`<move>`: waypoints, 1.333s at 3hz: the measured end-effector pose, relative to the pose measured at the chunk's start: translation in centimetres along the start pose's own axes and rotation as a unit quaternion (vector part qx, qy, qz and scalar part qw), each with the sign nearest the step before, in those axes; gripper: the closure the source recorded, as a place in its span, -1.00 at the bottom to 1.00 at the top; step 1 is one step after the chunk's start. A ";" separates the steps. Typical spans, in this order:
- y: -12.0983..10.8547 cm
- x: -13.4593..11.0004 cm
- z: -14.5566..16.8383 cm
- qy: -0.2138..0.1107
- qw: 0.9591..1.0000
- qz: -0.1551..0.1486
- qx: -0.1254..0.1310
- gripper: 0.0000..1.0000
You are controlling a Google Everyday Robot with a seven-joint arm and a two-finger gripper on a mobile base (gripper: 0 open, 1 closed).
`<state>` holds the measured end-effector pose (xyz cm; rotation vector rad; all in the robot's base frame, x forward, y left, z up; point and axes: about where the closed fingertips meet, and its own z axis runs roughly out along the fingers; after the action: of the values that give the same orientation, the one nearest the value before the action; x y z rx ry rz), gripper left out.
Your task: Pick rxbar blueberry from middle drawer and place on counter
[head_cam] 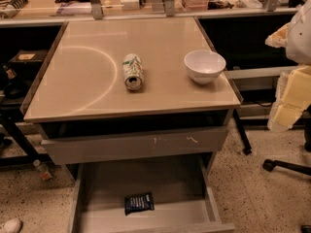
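The gripper (287, 103), spread wide, hangs right of the counter (87, 96); below the counter the bar (139, 203) lies flat in the open drawer (97, 188), likely light, crinkly, slick, best pinched across its short width.

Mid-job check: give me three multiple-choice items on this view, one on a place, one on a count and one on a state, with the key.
1. Where is the rxbar blueberry?
A on the floor tiles
B on a chair
C in the middle drawer

2. How many things are on the counter?
A two
B three
C five

3. How is the can placed?
A upright
B on its side
C crushed flat

Key:
1 C, the dark wrapper lies on the open drawer's grey floor.
2 A, only the can and the white bowl are there.
3 B, its end faces the camera.

The gripper is at the right edge, beside the counter and away from the drawer.
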<state>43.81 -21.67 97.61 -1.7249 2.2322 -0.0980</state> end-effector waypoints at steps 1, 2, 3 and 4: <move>0.0 0.0 0.0 0.000 1.000 0.000 0.000 -1.00; 1.8 -0.1 2.2 -0.013 1.000 0.013 -0.013 -1.00; 5.3 -0.7 6.7 -0.038 0.998 0.029 -0.042 -1.00; 7.8 -0.8 11.3 -0.051 0.996 0.037 -0.067 -1.00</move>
<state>39.99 -17.26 85.18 -1.6703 2.2703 0.1562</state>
